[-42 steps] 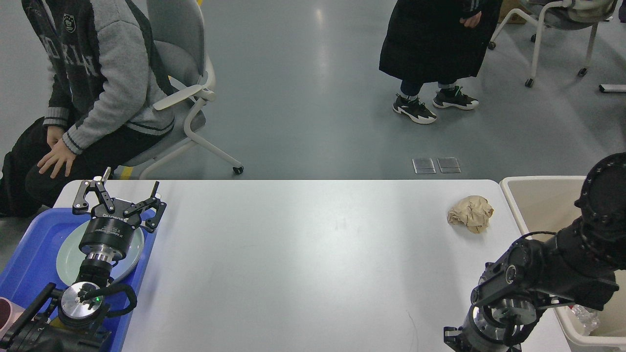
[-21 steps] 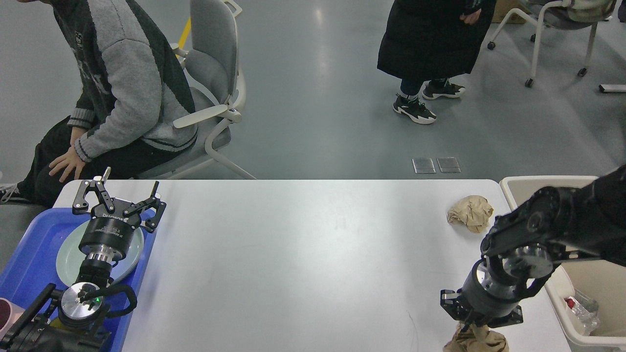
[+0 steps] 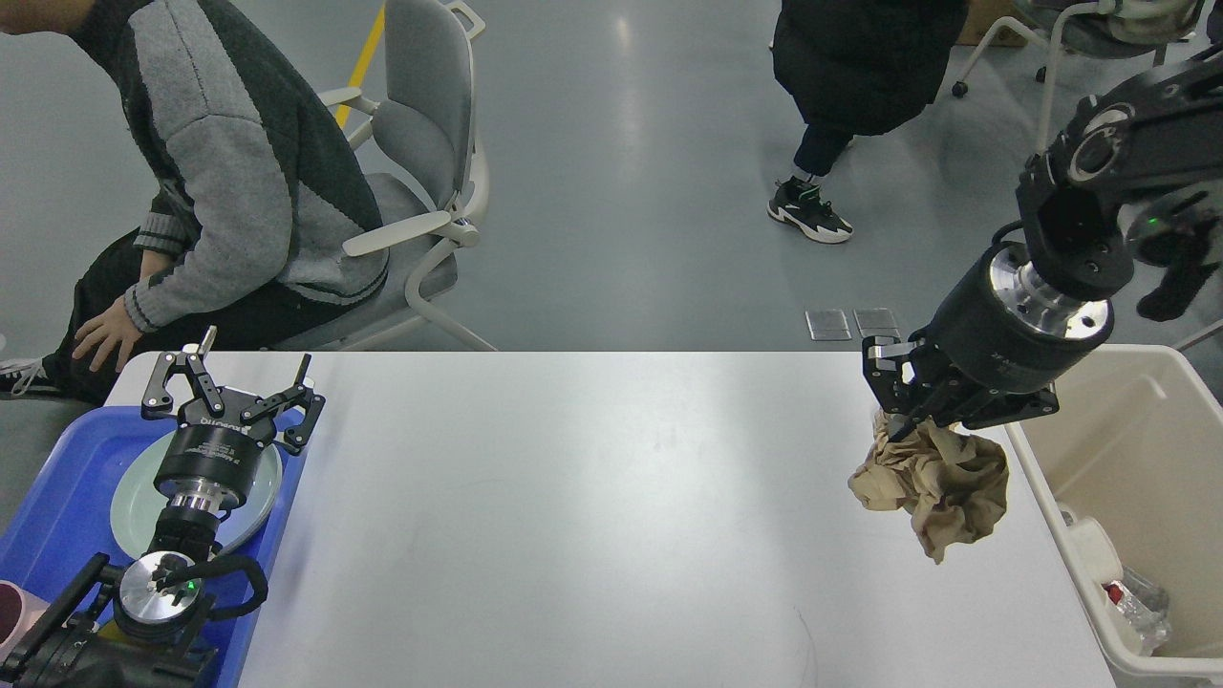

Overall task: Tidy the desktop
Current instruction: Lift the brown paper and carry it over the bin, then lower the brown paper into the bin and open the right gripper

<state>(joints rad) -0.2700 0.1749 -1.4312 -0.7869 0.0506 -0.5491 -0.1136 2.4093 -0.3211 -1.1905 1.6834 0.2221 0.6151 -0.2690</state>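
Note:
The white desktop (image 3: 592,497) fills the lower part of the head view. My right gripper (image 3: 915,427) is shut on a crumpled brown paper wad (image 3: 941,483) and holds it hanging above the desktop's right edge, just left of the cream bin (image 3: 1147,355). The spot on the desktop behind the gripper and wad is hidden. My left gripper (image 3: 229,382) is open and empty. It stands over the far end of the blue tray (image 3: 57,478), above a pale green plate (image 3: 129,502).
The bin holds a clear plastic bottle (image 3: 1137,604) and a white cup (image 3: 1087,549). A seated person (image 3: 220,191) and grey chair (image 3: 420,153) are behind the table's left corner. Another person (image 3: 850,76) stands on the floor further back.
My right gripper has risen from the table's front right edge with a brown paper wad and moved back toward the far edge. The left arm has not moved. The people behind have shifted.

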